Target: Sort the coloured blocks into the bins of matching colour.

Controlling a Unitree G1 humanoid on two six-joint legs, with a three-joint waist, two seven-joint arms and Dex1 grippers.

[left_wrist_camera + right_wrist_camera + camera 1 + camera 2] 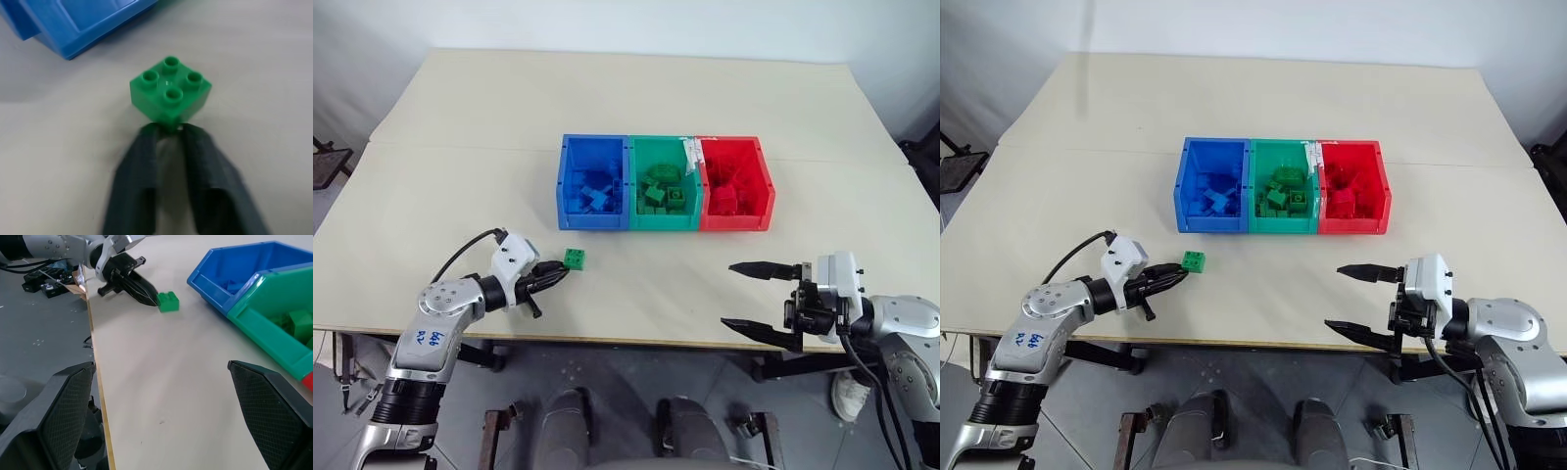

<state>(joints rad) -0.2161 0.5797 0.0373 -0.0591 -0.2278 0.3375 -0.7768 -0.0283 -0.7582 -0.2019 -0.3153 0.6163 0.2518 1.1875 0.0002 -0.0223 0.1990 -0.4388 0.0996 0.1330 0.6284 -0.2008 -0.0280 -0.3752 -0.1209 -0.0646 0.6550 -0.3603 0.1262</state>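
One green block (169, 94), studs up – corner toward left gripper (168, 128)

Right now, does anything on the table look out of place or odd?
One small green studded plastic block lies outside the bins, on the beige table in front of the blue plastic bin. The left gripper is almost shut at its corner.

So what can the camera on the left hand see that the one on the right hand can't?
The left wrist view looks down on the green block's four studs, with the left gripper almost shut at its near corner. The right wrist view adds the green bin with blocks inside, the table edge, and the right gripper's open fingers. Both show the green block, the left gripper and the blue bin.
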